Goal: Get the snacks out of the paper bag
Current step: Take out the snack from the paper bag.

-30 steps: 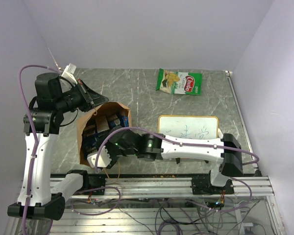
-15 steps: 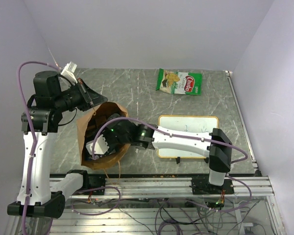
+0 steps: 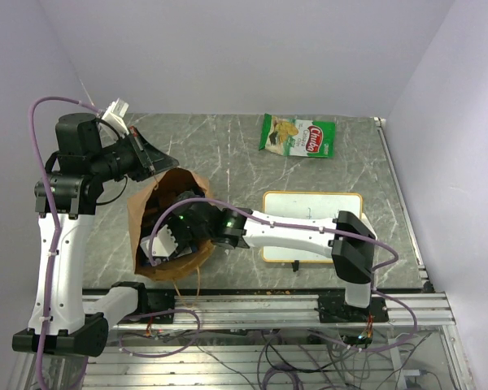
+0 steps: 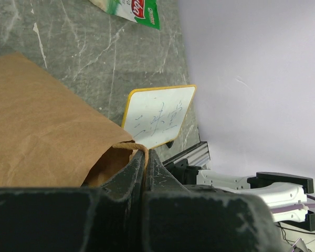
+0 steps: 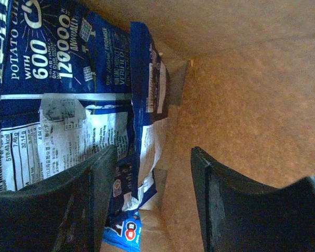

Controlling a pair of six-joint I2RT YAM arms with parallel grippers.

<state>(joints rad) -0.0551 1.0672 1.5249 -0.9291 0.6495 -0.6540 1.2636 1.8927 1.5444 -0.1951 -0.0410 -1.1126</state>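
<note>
Brown paper bag (image 3: 138, 218), right tool (image 5: 153, 153) inside — parted

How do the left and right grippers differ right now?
The left gripper is shut, pinching the paper bag by its cord handle; the right gripper is open, holding nothing. The left gripper is outside the bag; the right gripper is inside it, beside a blue packet. Both work on the same bag.
</note>
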